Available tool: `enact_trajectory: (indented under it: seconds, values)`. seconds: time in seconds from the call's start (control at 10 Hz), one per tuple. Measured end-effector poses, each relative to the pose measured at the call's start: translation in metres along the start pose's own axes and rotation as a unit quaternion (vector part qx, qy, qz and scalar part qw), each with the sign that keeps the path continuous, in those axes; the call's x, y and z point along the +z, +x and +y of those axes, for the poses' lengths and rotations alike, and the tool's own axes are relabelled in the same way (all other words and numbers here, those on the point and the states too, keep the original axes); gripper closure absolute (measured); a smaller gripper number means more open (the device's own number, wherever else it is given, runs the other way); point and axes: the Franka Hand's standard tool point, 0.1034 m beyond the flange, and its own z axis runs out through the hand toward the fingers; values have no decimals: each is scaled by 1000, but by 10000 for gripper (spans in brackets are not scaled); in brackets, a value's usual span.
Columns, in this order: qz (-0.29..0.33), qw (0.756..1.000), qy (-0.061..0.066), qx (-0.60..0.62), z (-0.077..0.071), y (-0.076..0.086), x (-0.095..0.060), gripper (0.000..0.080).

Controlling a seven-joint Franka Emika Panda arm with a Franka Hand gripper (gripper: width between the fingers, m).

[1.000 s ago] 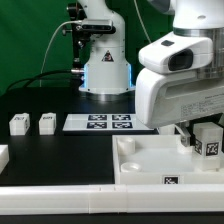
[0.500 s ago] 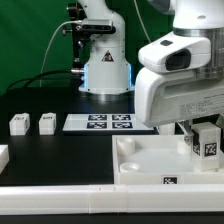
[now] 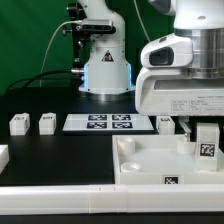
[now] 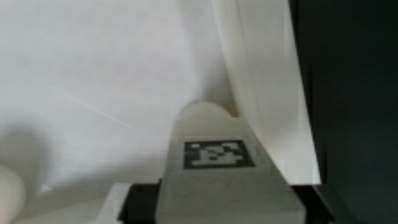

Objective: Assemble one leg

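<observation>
My gripper is shut on a leg, a small white post with a black-and-white tag facing the camera. It holds the leg upright over the near right corner of the large white panel. I cannot tell whether the leg touches the panel. In the wrist view the leg stands between my dark fingers, next to the panel's raised rim. Two more legs stand on the black table at the exterior view's left.
The marker board lies on the table behind the panel. A small white part sits just beyond it, beside my gripper. Another white piece shows at the left edge. The arm's base stands at the back.
The gripper has turned with the leg. The leg's tag now faces the camera more squarely.
</observation>
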Motion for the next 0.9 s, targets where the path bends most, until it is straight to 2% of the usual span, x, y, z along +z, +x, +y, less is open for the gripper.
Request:
enact_trajectory:
  seconds: [0.3,0.6,0.8,0.9]
  values:
    - [1,984,0,177,-2,-1,0,506]
    - [-2,946,3,323,-3,-1,0,506]
    - [-6,903,6,430,-4,-2,1,506]
    - [-9,870,7,493,-4,-2,1,506]
